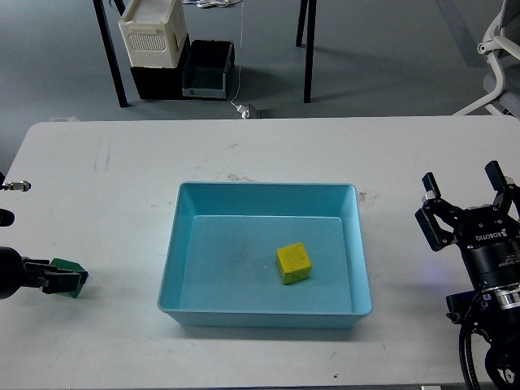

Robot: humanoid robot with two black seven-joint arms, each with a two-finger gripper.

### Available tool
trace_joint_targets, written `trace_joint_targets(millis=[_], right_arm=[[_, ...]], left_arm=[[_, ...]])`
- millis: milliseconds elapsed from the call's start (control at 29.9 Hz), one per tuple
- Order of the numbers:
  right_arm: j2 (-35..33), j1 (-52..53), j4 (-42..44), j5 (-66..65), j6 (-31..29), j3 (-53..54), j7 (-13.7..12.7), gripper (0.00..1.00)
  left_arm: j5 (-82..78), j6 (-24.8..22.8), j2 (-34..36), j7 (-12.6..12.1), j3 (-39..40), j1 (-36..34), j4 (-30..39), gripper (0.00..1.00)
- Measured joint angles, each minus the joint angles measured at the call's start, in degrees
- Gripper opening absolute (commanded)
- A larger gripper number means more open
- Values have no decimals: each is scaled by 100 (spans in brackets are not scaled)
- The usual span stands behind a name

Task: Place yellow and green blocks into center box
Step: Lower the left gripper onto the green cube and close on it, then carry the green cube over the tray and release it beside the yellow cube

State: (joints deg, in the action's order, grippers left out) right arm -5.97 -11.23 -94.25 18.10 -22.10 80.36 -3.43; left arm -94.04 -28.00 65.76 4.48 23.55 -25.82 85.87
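Light blue tray (174,268), smooth, round-rimmed: yellow cube (293,263) inside. Left gripper (58,279) clamps green cube (70,277). Right gripper (465,195) spread wide.

There is one view only, taken from the robot's own head, looking forward and steeply down onto the white worktop (244,146), so no second view shares any part of the scene. It sits close enough that the worktop fills most of the frame from edge to edge, with the light blue tray (265,318) near the middle and the robot's own arms entering at the lower left and lower right edges. Beyond the worktop's far edge the view reaches the grey floor (366,57), where table legs and stacked bins show at the top.
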Motion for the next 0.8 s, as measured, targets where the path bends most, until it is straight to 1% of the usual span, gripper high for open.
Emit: trace_joint_targets(millis=[67, 100, 167, 234, 267, 301, 334, 367, 434, 568, 668, 801], right_arm=[[0, -1, -3, 0, 0, 4, 0, 100], [2, -2, -3, 0, 0, 6, 0, 100], [7, -2, -3, 0, -1, 12, 0, 100], [14, -2, -3, 0, -4, 16, 0, 100], [16, -2, -3, 0, -4, 19, 0, 100], [20, -2, -2, 0, -4, 22, 0, 100], [22, -2, -1, 0, -5, 24, 0, 100], [24, -2, 0, 0, -5, 27, 0, 100], [25, -2, 2, 0, -5, 34, 0, 100], [33, -2, 4, 0, -5, 40, 0, 100], [41, -2, 19, 0, -5, 35, 0, 100], [42, -2, 28, 0, -5, 50, 0, 100]], left_arm=[[0, 0, -3, 0, -32, -5, -1, 65], [0, 0, -12, 0, -41, -6, -4, 62], [0, 0, -48, 1, -51, -6, -7, 49], [2, 0, -66, 6, -64, -4, -13, 32], [3, 0, -68, 6, -69, 0, -15, 20], [3, 0, -69, 6, -74, 2, -16, 10], [3, 0, -69, -10, -76, 1, -16, 7], [-4, 1, -63, -40, -77, 1, -14, 6], [-75, 0, -29, -158, -76, -22, -7, 0], [-105, 0, 14, -390, -56, -243, 166, 0], [220, 0, 116, -432, -34, -753, 520, 0], [1424, 0, 275, -437, -40, -1708, 826, 0]])
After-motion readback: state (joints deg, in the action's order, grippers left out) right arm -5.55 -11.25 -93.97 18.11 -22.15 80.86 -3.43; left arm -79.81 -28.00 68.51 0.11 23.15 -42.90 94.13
